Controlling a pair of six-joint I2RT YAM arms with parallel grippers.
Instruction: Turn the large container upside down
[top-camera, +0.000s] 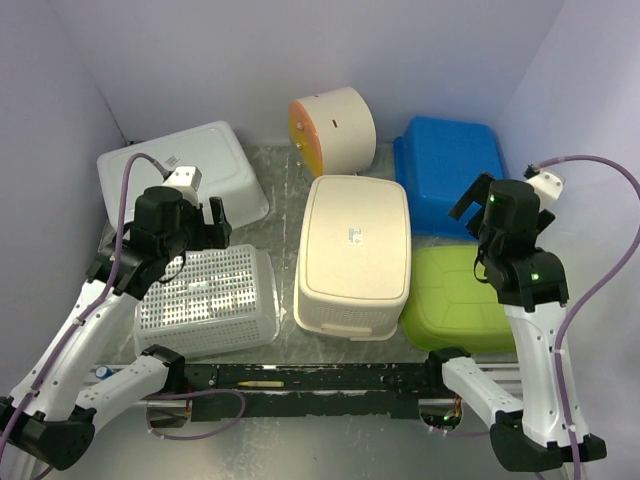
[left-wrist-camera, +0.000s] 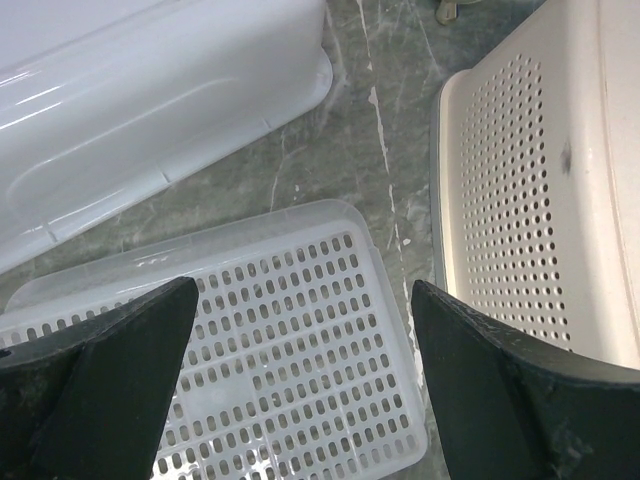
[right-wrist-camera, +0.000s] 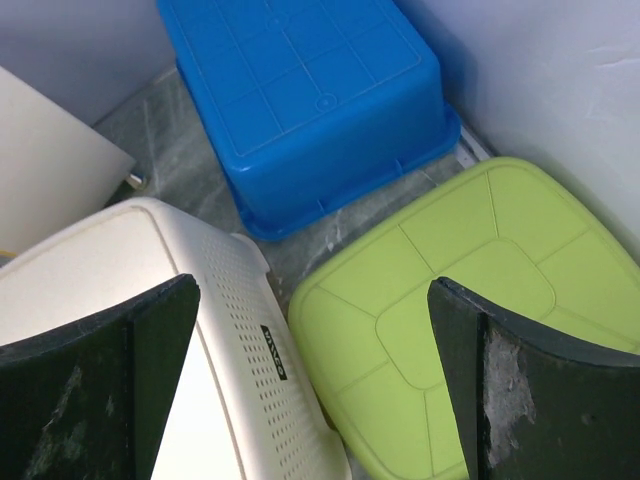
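The large container, a cream tub (top-camera: 355, 250) with perforated walls, stands bottom-up in the middle of the table. Its wall shows at the right of the left wrist view (left-wrist-camera: 540, 180) and its base at the lower left of the right wrist view (right-wrist-camera: 100, 300). My left gripper (top-camera: 205, 235) hangs open above a white slotted basket (left-wrist-camera: 290, 350), with nothing between its fingers (left-wrist-camera: 305, 290). My right gripper (top-camera: 508, 205) is open and empty too, hovering over the gap between the cream tub and a green bin (right-wrist-camera: 470, 300); its jaws (right-wrist-camera: 315, 285) touch nothing.
A white smooth tub (top-camera: 185, 170) lies bottom-up at the back left and the slotted basket (top-camera: 205, 300) at the front left. A blue bin (top-camera: 450, 170) and the green bin (top-camera: 460, 300) sit bottom-up on the right. A cream and orange drum (top-camera: 335, 130) lies on its side at the back. Walls close in.
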